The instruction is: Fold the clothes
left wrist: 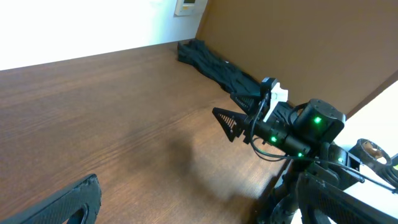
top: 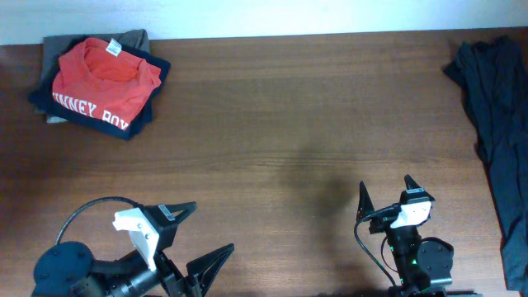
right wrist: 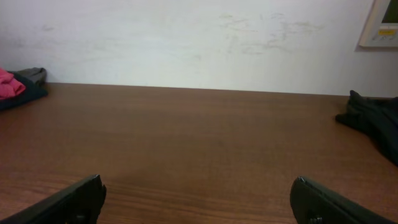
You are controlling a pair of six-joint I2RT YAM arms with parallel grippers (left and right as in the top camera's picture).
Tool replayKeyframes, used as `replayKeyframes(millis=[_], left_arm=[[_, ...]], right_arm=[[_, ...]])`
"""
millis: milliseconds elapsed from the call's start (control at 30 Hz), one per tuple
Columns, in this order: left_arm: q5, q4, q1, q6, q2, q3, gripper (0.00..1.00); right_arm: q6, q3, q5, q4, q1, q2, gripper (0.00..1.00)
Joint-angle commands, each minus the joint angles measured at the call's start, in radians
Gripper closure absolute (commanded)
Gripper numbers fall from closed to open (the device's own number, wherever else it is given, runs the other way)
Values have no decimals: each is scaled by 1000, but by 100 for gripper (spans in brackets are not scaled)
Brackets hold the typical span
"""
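Observation:
The clothes' red-orange T-shirt (top: 103, 78) lies folded with white lettering showing, on top of a navy piece and a grey piece, at the table's far left corner. In the right wrist view its edge (right wrist: 9, 84) shows far left. My left gripper (top: 213, 227) hovers open at the near left edge, far from the shirt, with nothing between its fingers; both fingers show in its own view. My right gripper (top: 385, 183) stands open near the front right, over bare wood. Its fingertips (right wrist: 93, 186) are wide apart.
A dark crumpled pile of clothes (top: 499, 124) runs along the table's right edge, seen too in the left wrist view (left wrist: 217, 65) and the right wrist view (right wrist: 373, 121). A white wall rises behind the brown wooden table (top: 289, 107).

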Motion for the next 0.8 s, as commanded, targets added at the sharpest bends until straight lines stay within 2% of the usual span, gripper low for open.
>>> replayKeyframes(millis=[0,167,267,367,500,767], left_arm=[[0,1,-6,-10,-3,-3,1],[-18,-31,-8,-9,-12,-3,1],[-125,-83,-8,3,-20,-16,1],[-236,-68,-8,52,-52,-74,1],[-266,118,-7,144,-156,-244,1],[-364,585,10,161,-343,-624,1]], right_arm=[[12,-5,10,-6,-8,-9,1],[12,-5,10,-6,-8,-9,1],[12,-5,10,-6,-8,-9,1],[12,-5,10,-6,-8,-9,1],[12,-5,10,-6,-8,-9,1],[12,-5,10,-6,-8,-9,1]])
